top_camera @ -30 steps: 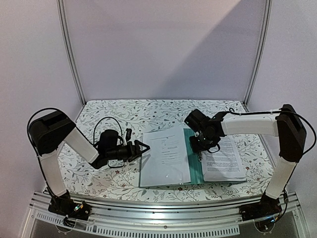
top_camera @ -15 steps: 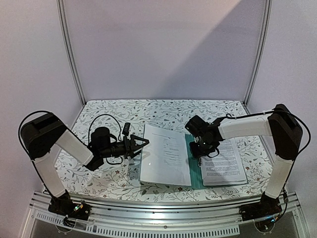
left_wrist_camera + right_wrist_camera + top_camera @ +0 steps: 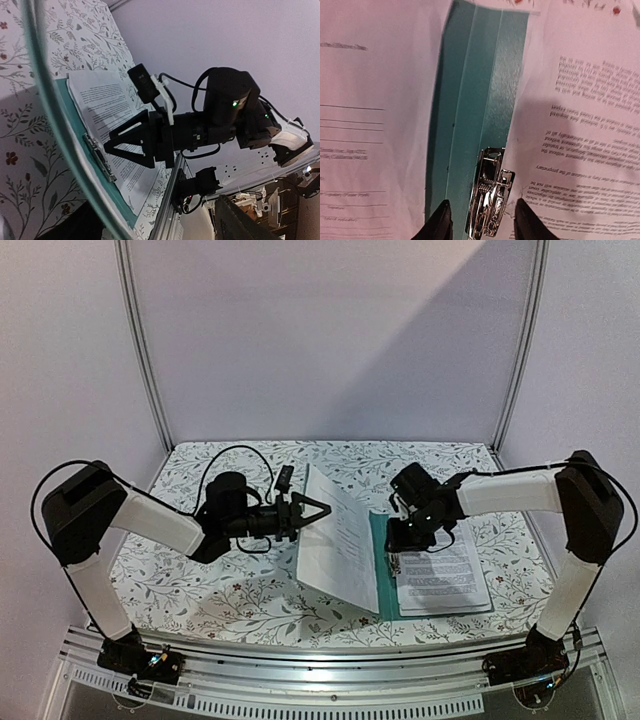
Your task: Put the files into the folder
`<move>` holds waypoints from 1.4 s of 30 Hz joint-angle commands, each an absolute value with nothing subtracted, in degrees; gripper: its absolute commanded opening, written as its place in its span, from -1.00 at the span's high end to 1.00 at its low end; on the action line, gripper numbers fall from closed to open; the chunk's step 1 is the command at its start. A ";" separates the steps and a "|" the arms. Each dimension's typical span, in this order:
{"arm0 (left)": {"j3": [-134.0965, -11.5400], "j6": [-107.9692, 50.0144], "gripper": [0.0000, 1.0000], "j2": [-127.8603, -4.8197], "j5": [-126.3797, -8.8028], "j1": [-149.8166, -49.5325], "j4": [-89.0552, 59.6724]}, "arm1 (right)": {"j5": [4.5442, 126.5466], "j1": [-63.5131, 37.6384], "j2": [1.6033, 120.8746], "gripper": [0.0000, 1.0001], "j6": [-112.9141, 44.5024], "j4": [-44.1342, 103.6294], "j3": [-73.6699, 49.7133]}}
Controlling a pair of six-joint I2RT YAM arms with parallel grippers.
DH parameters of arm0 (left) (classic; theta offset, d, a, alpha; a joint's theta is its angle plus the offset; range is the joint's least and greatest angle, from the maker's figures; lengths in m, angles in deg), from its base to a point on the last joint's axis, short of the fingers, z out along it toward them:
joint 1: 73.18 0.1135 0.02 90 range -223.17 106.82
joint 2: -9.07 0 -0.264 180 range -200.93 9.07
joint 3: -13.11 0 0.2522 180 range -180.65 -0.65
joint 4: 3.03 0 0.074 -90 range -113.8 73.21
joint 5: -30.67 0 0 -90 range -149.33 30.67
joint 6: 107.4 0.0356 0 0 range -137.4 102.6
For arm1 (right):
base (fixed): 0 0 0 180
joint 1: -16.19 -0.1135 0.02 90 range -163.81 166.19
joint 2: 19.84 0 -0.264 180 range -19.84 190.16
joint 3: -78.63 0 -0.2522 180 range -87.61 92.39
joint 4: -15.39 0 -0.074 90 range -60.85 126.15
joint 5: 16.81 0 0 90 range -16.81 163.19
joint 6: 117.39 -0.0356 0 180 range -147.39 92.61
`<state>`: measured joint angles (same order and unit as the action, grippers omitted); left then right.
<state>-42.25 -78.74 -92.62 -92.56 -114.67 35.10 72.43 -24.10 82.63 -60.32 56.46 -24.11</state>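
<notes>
The teal folder (image 3: 386, 575) lies open in the middle of the table. Its left cover (image 3: 338, 545), with a white printed sheet against it, stands steeply tilted. My left gripper (image 3: 322, 507) is open at that cover's raised outer edge; in the left wrist view the teal edge (image 3: 50, 110) curves between its wide-apart fingers (image 3: 240, 220). The files (image 3: 445, 575) lie on the folder's right half. My right gripper (image 3: 482, 222) is open, its fingertips straddling the silver clip (image 3: 490, 195) on the spine without touching it.
A leaf-patterned cloth (image 3: 200, 590) covers the table. An aluminium rail (image 3: 320, 665) runs along the near edge by the arm bases. White walls and metal posts (image 3: 140, 350) close in the back and sides.
My left gripper has moved up and to the right, and the folder's left cover has risen from flat to steeply tilted. My right gripper has opened over the clip.
</notes>
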 commanded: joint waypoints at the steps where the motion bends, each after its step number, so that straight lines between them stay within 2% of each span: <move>1: -49.96 -71.90 -0.56 -91.21 -92.67 -117.93 24.30 | 68.81 -19.27 73.91 0.09 -60.51 58.91 -24.35; 5: -60.07 -66.54 -0.63 -94.76 -91.35 -120.96 15.18 | 70.86 -13.60 67.22 0.01 -58.79 61.97 -25.50; 6: -63.46 -64.67 -0.88 -96.32 -91.05 -122.02 11.98 | 71.75 -12.18 64.66 -0.02 -58.21 62.51 -26.06; 7: -68.01 -62.39 -0.98 -98.08 -90.16 -123.17 6.15 | 72.24 -9.70 63.16 -0.03 -57.77 63.12 -26.55; 11: -87.06 -54.39 -0.99 -106.99 -84.39 -129.82 -7.72 | 72.52 -2.52 56.23 -0.05 -55.50 67.41 -25.70; 15: -107.80 -54.46 -0.99 -119.66 -85.18 -135.70 -14.02 | 85.25 -1.84 51.43 -0.21 -52.75 71.88 -22.89; 19: -118.60 -56.13 -0.99 -128.78 -89.06 -137.63 -19.01 | 91.91 -1.63 47.54 -0.42 -51.59 71.53 -25.15; 21: -118.25 -53.65 -0.99 -127.83 -88.00 -137.20 -21.40 | 92.83 -1.61 45.95 -0.43 -51.39 70.93 -26.83; 24: -114.70 -47.13 -0.99 -122.03 -79.66 -136.17 -26.76 | 93.05 -1.65 45.35 -0.45 -51.08 69.50 -29.40; 29: -110.27 -41.45 -0.99 -116.53 -67.69 -134.49 -34.56 | 87.39 -1.63 47.99 -0.48 -50.01 64.65 -35.88; 42: -91.27 -45.55 -0.99 -112.28 -65.19 -131.05 -32.74 | 81.51 0.17 60.80 -0.58 -49.03 60.20 -42.52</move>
